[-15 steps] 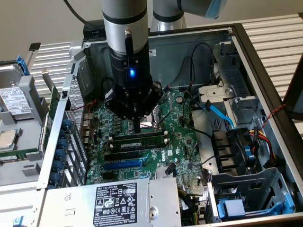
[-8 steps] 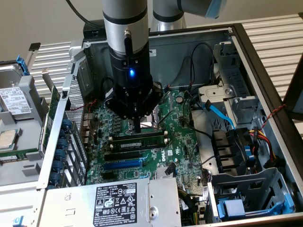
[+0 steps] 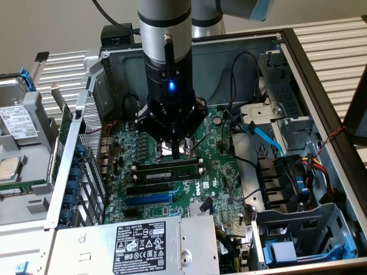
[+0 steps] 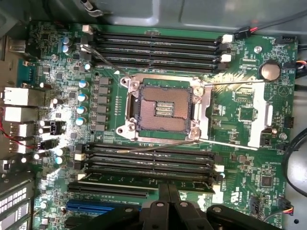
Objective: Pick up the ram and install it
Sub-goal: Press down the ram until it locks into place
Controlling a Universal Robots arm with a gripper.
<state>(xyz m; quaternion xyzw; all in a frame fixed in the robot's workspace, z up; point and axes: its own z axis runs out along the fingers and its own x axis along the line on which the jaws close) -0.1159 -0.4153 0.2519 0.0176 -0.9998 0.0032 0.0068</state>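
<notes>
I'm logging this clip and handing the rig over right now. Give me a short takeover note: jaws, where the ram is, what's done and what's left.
Gripper: jaws shut, nothing held, poised directly above the ram over the motherboard.
Ram: lying in one of the black memory slots beside the CPU socket; in the wrist view it sits just ahead of the fingertips.
Done: the ram has been picked up and placed in the slot.
Left: I cannot tell whether it is fully seated or the end latches have closed; check that before moving on.
</notes>
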